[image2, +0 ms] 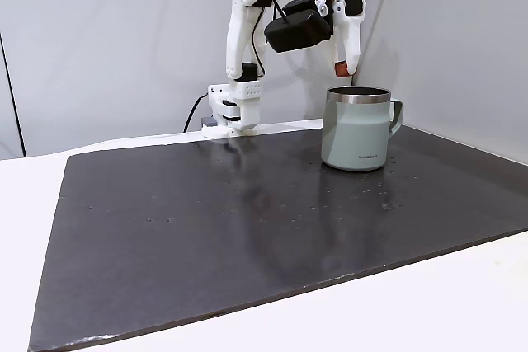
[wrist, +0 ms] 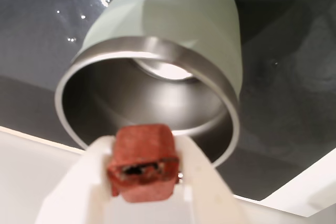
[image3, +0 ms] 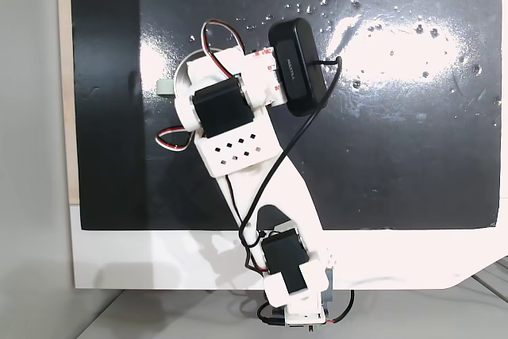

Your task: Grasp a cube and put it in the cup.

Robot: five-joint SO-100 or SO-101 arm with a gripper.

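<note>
My gripper (wrist: pixel 147 156) is shut on the rust-orange cube (wrist: pixel 142 142), which is pinched between the white fingers. Just beyond and below it in the wrist view gapes the pale grey-green cup (wrist: pixel 210 19), its steel rim and shiny inside empty. In a fixed view the gripper (image2: pixel 345 67) points down with the cube (image2: pixel 339 70) at its tip. It hangs a little above the back left of the cup's rim (image2: pixel 359 93). The cup (image2: pixel 359 133) stands upright with its handle to the right.
A dark mat (image2: pixel 247 220) covers the white table (image2: pixel 462 302). The arm's base (image2: pixel 233 109) stands at the mat's far edge, left of the cup. From above, the arm (image3: pixel 238 117) and its black wrist camera (image3: pixel 295 69) overhang the mat.
</note>
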